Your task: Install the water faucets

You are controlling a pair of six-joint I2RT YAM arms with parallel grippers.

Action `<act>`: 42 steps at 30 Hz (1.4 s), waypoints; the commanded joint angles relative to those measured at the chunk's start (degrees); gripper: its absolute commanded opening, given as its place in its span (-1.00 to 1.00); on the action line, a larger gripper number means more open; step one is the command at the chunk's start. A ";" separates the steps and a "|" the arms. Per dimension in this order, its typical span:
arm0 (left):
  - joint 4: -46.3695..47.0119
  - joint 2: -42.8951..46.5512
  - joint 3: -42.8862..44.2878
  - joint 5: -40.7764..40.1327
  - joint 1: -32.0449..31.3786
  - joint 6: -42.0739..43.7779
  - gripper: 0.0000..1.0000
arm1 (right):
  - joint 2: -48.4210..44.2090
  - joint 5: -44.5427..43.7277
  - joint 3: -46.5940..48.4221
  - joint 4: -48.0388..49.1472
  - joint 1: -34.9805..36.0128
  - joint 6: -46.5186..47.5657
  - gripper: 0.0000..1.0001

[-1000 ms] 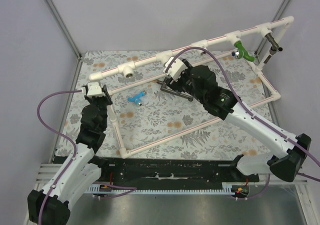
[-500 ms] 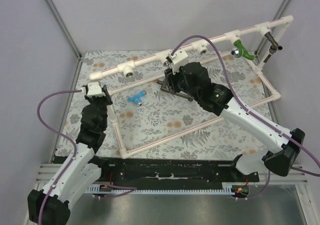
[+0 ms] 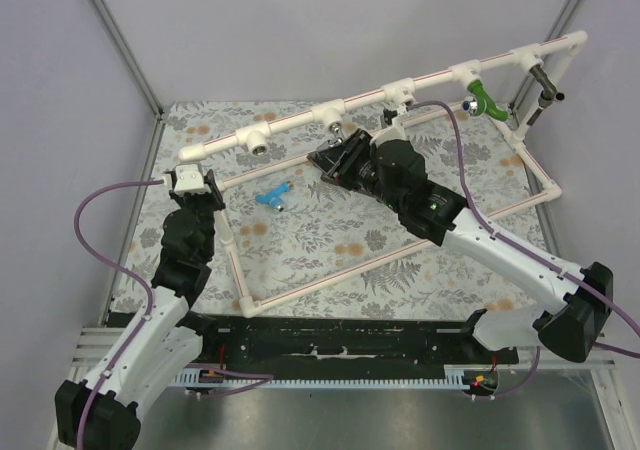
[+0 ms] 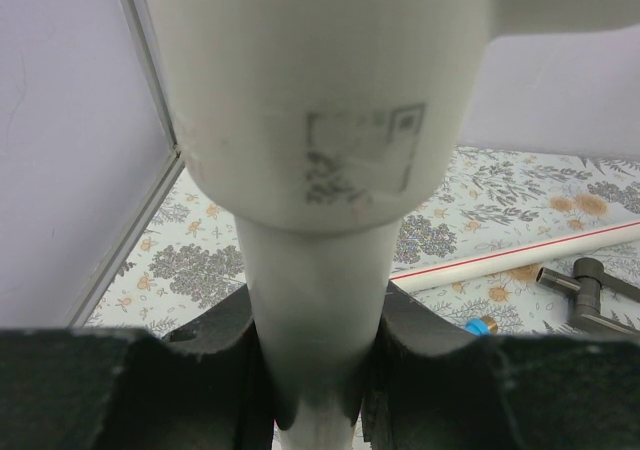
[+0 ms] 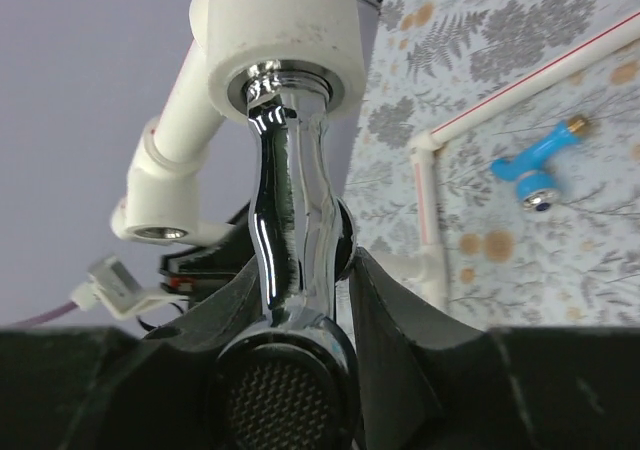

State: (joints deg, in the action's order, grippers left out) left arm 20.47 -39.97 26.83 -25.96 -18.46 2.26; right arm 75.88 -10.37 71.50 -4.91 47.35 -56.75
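The silver faucet (image 5: 288, 195) stands pinched between the fingers of the right hand (image 5: 300, 270), its upper end meeting the mouth of a white fitting (image 5: 285, 40) on the pipe frame (image 3: 290, 122). How far its thread is in is hidden inside the fitting. Its lower body shows in front of the hand's dark pads. From above, the right hand (image 3: 336, 156) covers nearly all of it, just below the frame's rear rail.

The light blue faucet (image 3: 272, 195) lies loose on the table (image 3: 330, 240), well apart from both hands. The green faucet (image 3: 482, 100) hangs from the rear rail further right, and a dark tap (image 3: 546, 82) sits at the frame's far right end. A dark grey faucet (image 4: 590, 292) lies on the table, cut by the left wrist picture's edge; from above it cannot be made out.

The left hand (image 4: 315, 370) is pressed onto an upright pipe (image 4: 315, 300) at the frame's left side. That pipe fills most of its view and blurs.

Bare table shows between the light blue faucet and the near rail. The left wall (image 3: 60, 120) stands close beside the left hand (image 3: 190, 182).
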 commanded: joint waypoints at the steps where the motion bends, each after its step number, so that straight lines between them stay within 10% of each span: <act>1: 2.21 1.56 0.86 0.03 -0.18 -1.65 -0.96 | -0.20 -9.14 -1.45 7.54 -3.85 -20.23 -1.00; 9: 2.12 0.86 0.94 -0.06 -0.26 -1.73 -0.96 | -3.54 -7.39 0.57 4.99 -3.85 -1.99 0.25; 10: 2.21 0.85 0.94 -0.06 -0.35 -1.65 -0.96 | -4.33 -6.77 0.57 4.99 -3.93 1.26 0.94; 22: 1.33 -0.55 1.74 0.29 -0.26 -1.73 -0.96 | -10.31 -11.16 9.60 -19.07 -3.85 18.33 0.96; 27: 0.89 -0.99 2.09 0.38 -0.26 -3.21 -0.96 | -18.37 1.40 1.85 -8.33 -3.93 32.39 0.96; 30: 0.54 -1.43 2.44 0.55 -0.09 -3.23 -0.96 | -21.74 8.08 -5.77 3.25 -3.85 42.84 0.96; 42: -0.08 -1.26 2.61 0.47 -0.17 -2.79 -0.96 | -14.01 11.78 12.77 -26.19 -3.23 93.72 0.96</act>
State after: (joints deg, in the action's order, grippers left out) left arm 19.84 -40.86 27.49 -26.48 -18.46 1.93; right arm 60.97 0.60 78.78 -22.26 43.66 15.18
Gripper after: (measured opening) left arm 0.361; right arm 0.979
